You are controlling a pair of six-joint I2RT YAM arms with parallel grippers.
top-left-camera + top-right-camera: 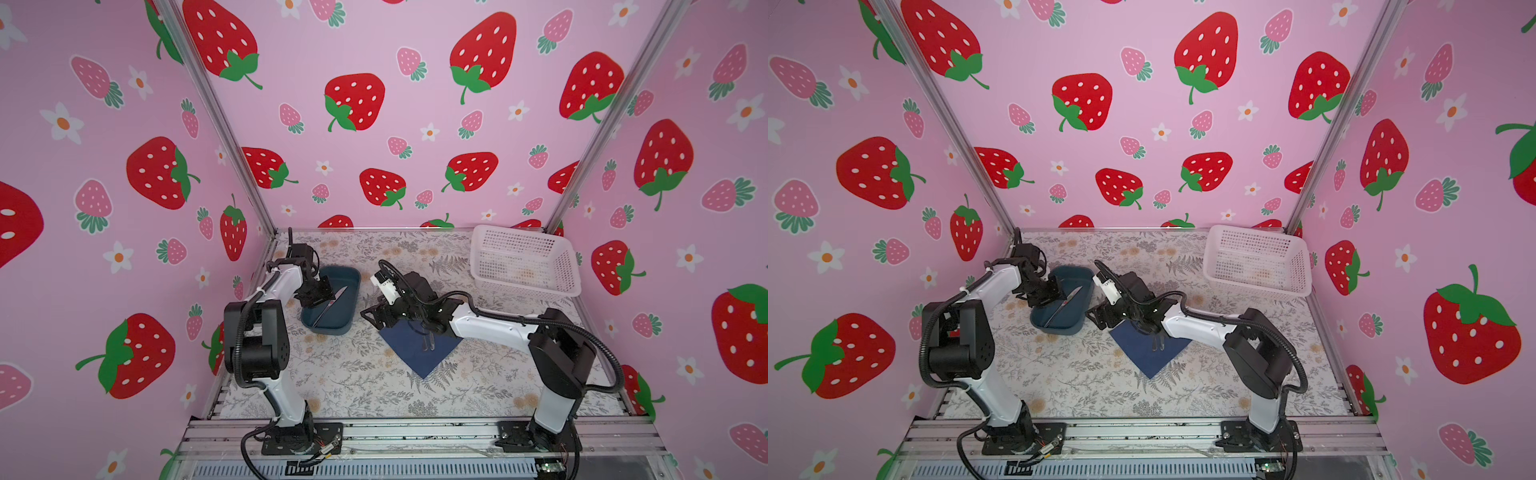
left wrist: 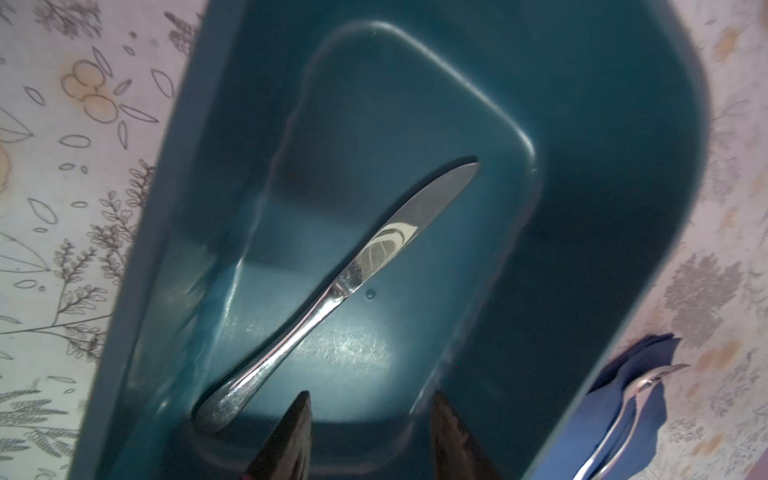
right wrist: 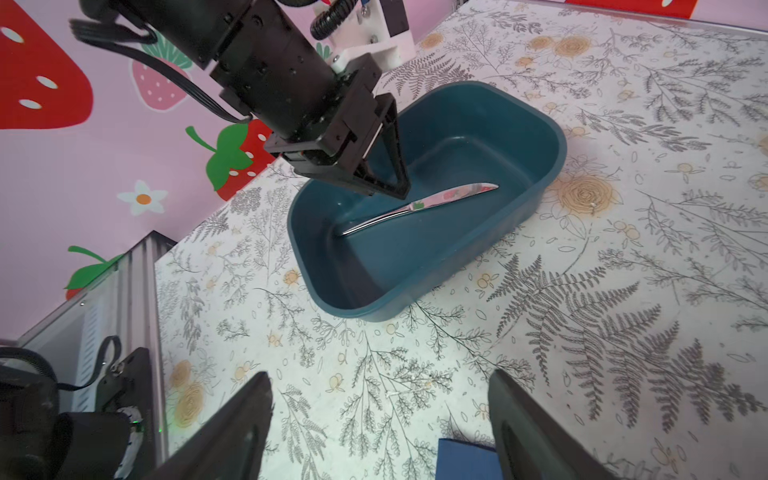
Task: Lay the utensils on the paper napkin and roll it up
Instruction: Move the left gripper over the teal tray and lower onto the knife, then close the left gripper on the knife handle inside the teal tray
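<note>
The dark blue napkin [image 1: 415, 357] lies flat on the flowered table [image 1: 353, 395] with utensils [image 1: 428, 340] resting on it, the right gripper [image 3: 378, 380] hangs over its far edge, jaws wide apart and empty, and beyond, the left gripper [image 2: 372, 395], jaws parted, hovers above the knife [image 2: 353, 274] in the teal tub [image 2: 623, 166]

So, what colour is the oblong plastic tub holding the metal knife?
Dark teal; the plastic tub shows best in the right wrist view.

White arms [image 1: 490, 328], black joints [image 1: 266, 349], ribbed cables [image 1: 511, 318]
</note>
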